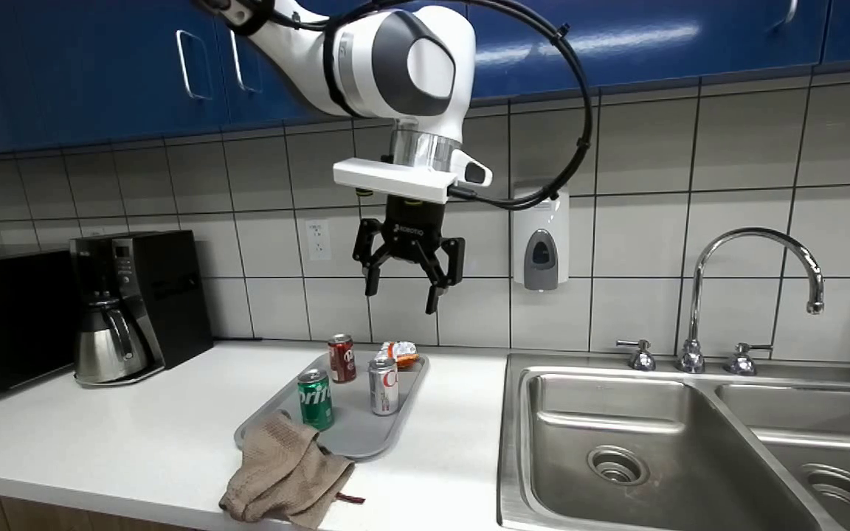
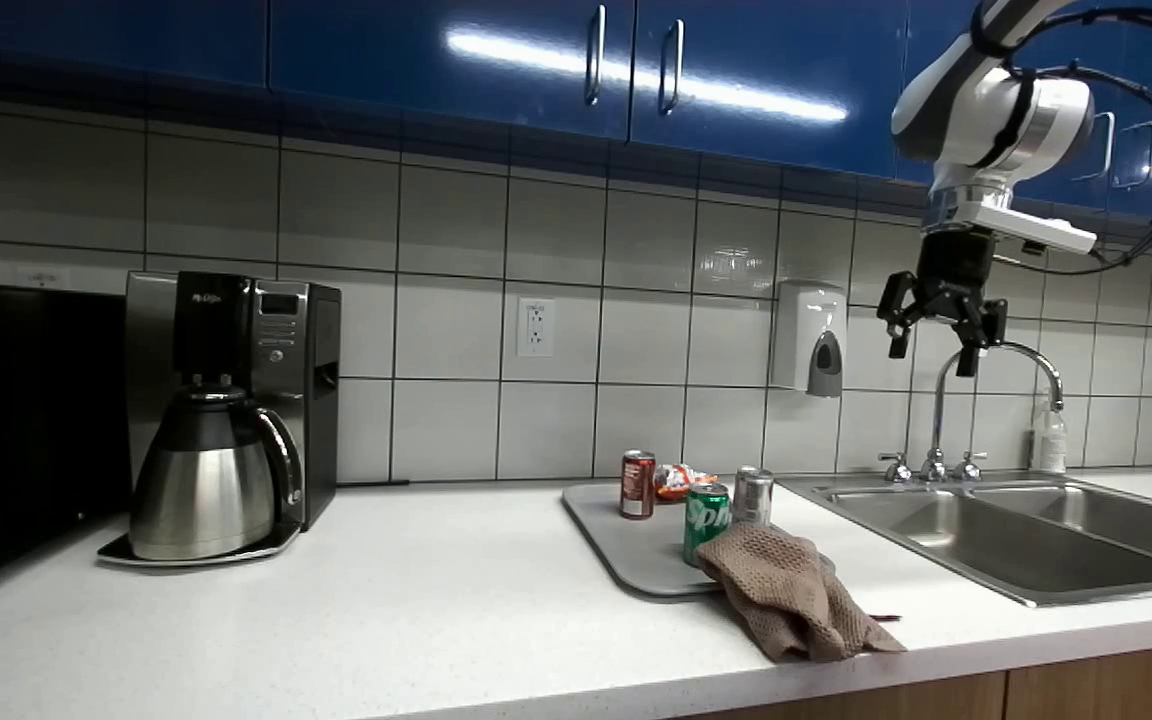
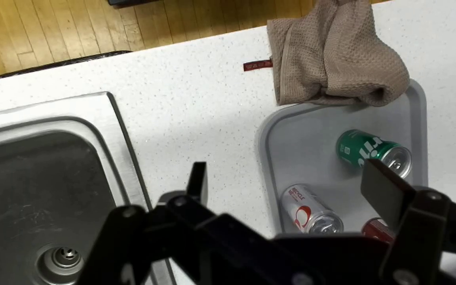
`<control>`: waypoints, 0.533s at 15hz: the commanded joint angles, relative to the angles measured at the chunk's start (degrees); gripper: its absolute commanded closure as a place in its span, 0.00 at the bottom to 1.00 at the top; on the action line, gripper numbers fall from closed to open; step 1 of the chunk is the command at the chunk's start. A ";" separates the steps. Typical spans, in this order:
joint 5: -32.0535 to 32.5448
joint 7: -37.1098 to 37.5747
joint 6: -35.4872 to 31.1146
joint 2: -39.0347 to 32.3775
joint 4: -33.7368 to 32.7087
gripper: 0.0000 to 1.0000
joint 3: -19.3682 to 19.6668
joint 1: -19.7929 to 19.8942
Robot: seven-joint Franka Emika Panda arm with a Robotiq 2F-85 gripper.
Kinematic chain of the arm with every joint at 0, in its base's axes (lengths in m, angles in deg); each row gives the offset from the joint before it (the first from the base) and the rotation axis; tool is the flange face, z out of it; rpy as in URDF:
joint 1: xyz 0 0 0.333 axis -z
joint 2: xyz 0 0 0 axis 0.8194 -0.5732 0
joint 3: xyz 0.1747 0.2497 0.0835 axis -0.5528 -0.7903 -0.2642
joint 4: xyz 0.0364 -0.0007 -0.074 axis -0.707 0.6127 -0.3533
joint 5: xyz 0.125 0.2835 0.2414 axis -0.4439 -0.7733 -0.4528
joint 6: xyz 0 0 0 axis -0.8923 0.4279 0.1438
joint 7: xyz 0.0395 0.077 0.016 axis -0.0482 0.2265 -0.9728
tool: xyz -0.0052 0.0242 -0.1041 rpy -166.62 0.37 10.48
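High over the tabletop (image 1: 456, 442), the white arm (image 1: 410, 59) is slanting downward, its wrist (image 1: 425, 151) bending so the pincer (image 1: 401, 296) is pointing down, fingers (image 1: 372, 282) standing wide apart. Below and well apart, the green can (image 1: 316, 399), silver can (image 1: 384, 386) and red can (image 1: 341, 359) are standing upright on the gray tray (image 1: 352, 417).

Black gripper (image 1: 402, 293), plain grey tray (image 1: 353, 434), and here's the green can (image 1: 316, 399) with white lettering! Silver can (image 1: 384, 386), red print on it; dark red can (image 1: 341, 359) at the far side; orange-and-white packet (image 1: 403, 355); near, a brown waffle-weave towel (image 1: 283, 468) with a red tag (image 3: 257, 65); white desk (image 1: 137, 420), finely speckled.
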 commanded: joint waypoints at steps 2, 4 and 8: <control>1.86 -2.26 -3.06 -1.71 2.36 0.00 -2.18 1.84; 3.45 -2.18 -5.03 -2.99 3.25 0.00 -2.47 2.08; 3.14 -4.35 -7.71 -6.73 3.77 0.00 -2.34 2.31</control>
